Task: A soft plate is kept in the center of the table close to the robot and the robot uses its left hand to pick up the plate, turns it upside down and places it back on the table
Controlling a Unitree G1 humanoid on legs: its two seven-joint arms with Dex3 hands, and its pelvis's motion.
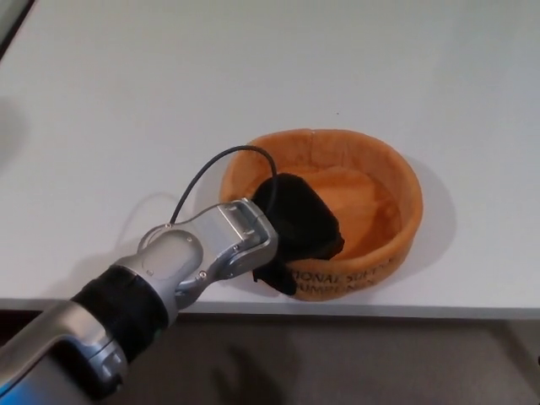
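An orange soft plate (371, 181) with a raised rim and dark lettering on its near side sits upright on the white table (169, 93), close to the front edge. My left hand (297, 221) reaches in from the lower left and is shut on the plate's near-left rim, fingers inside and thumb on the outer wall below. The plate still rests on the table. My right hand does not show.
The table's front edge (354, 310) runs just below the plate, with dark floor beyond it. A black cable (211, 169) loops from my left wrist over the table. A dark strip shows at the top left corner.
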